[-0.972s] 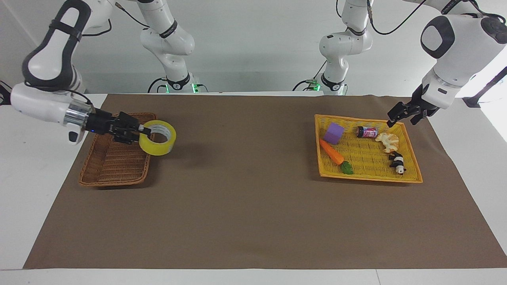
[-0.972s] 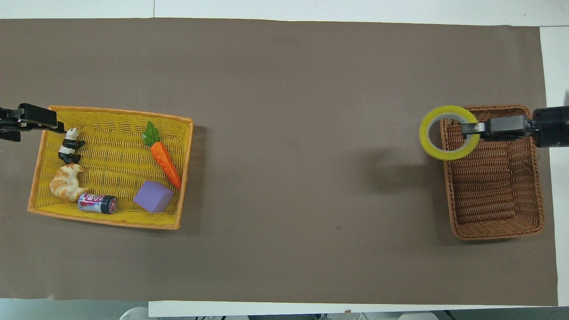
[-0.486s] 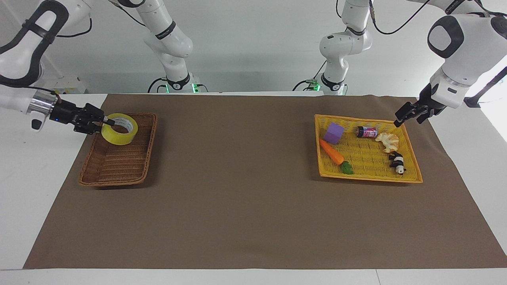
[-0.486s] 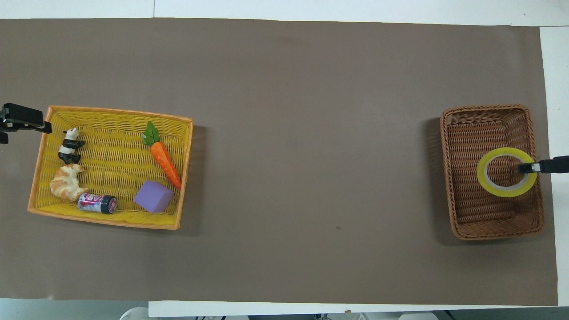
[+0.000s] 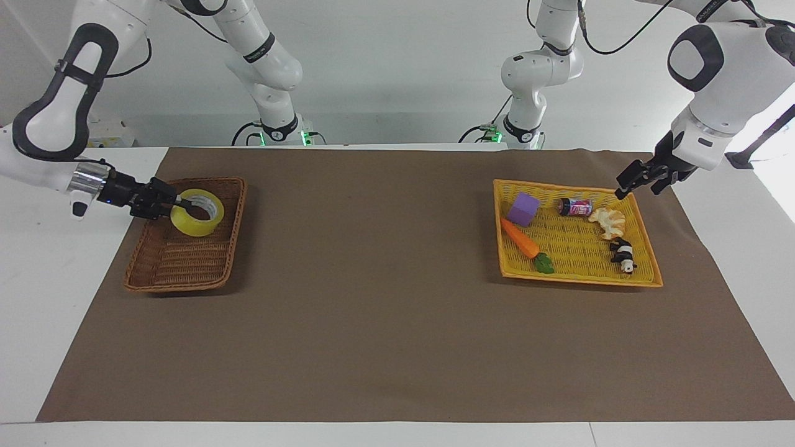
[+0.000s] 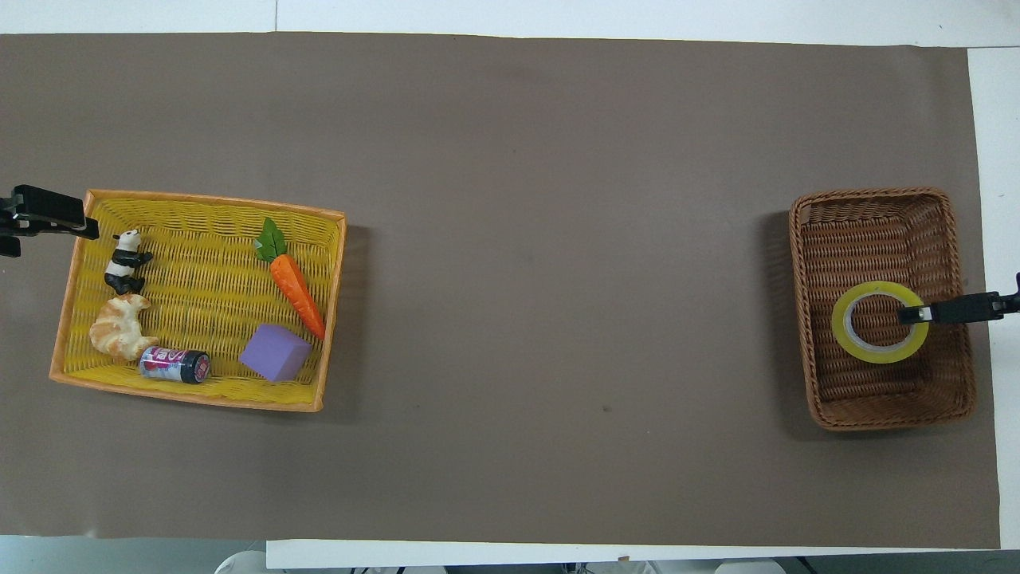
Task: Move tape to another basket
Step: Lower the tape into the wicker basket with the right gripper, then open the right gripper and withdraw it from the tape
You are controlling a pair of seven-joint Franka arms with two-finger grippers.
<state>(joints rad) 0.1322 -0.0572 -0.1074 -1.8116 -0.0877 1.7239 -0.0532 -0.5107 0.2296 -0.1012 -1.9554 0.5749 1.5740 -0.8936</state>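
Note:
The yellow tape (image 5: 197,213) is low inside the dark brown wicker basket (image 5: 180,267), in the half nearer to the robots. My right gripper (image 5: 177,203) is shut on the roll's wall, one finger on each flat side. In the overhead view the tape (image 6: 880,321) lies within the basket (image 6: 876,223) and the right gripper (image 6: 915,313) reaches in over the basket's rim. I cannot tell whether the roll touches the basket floor. My left gripper (image 5: 638,185) is open and empty over the corner of the yellow basket (image 5: 643,279).
The yellow flat basket (image 6: 199,209) at the left arm's end holds a purple block (image 6: 275,353), a carrot (image 6: 296,291), a small can (image 6: 174,365), a croissant (image 6: 119,331) and a panda figure (image 6: 123,263). A brown mat (image 6: 558,239) covers the table.
My right gripper carried the tape from over the basket's inner rim into the basket and lowered it. My left gripper drew back slightly to the yellow basket's corner.

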